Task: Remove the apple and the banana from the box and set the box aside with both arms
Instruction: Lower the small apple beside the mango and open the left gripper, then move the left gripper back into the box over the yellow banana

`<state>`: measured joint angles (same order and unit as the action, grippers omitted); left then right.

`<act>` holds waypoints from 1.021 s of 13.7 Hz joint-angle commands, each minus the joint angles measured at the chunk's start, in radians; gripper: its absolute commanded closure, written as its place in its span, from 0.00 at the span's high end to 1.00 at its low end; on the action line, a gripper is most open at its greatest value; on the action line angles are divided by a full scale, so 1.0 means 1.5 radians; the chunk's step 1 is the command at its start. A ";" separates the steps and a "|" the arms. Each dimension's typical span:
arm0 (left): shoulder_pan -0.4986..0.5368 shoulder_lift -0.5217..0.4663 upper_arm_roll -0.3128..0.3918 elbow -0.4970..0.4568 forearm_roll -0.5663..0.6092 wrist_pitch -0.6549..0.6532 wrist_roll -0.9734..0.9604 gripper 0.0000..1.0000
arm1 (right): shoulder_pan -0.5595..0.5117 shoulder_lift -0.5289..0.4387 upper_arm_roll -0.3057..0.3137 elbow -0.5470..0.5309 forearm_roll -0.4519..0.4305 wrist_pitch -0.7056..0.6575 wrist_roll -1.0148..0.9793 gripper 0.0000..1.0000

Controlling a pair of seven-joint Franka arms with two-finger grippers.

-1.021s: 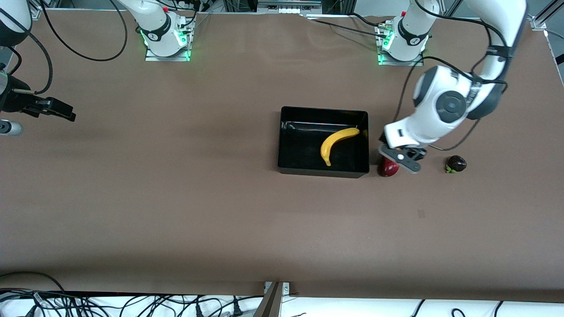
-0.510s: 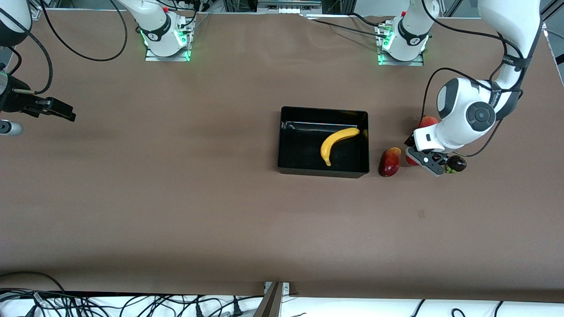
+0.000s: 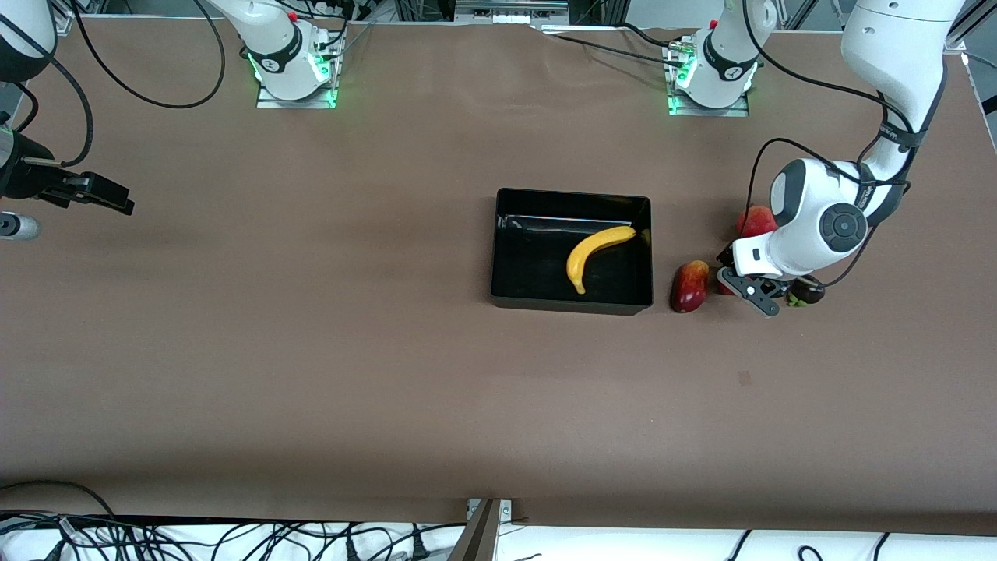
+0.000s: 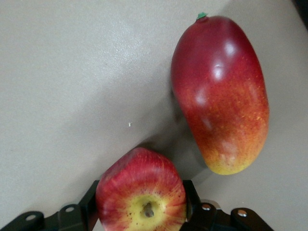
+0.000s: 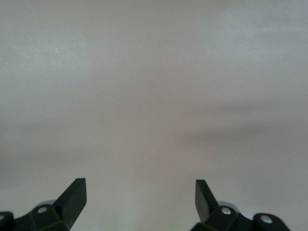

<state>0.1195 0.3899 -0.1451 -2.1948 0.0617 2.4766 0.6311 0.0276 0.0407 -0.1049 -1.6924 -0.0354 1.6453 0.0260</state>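
A red-and-yellow mango (image 3: 689,286) lies on the brown table (image 3: 311,351), just beside the black bin's wall at the left arm's end. A dark round fruit with green leaves (image 3: 807,291) sits near the mango, farther toward that same end. A red pomegranate (image 3: 754,220) rests near the mango, farther from the front camera.

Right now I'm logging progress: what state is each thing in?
Banana: lying in the box.
Box: upright, open.
Apple: gripped by the left claw.
Mango: lying beside the box.
Right claw: open, empty, waiting.
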 commanded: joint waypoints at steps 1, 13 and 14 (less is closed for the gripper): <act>0.001 -0.013 0.000 0.004 0.013 -0.010 0.004 1.00 | -0.008 -0.006 0.006 -0.001 0.012 -0.007 0.000 1.00; -0.223 -0.131 -0.095 0.012 -0.146 -0.069 -0.351 1.00 | -0.008 -0.005 0.006 -0.001 0.012 -0.007 0.000 1.00; -0.234 -0.113 -0.096 0.010 -0.145 -0.048 -0.352 1.00 | -0.008 -0.005 0.006 -0.001 0.013 -0.006 0.000 1.00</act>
<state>-0.2097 0.1624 -0.2910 -2.1794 -0.1390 2.3432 0.1217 0.0276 0.0408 -0.1049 -1.6924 -0.0354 1.6453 0.0260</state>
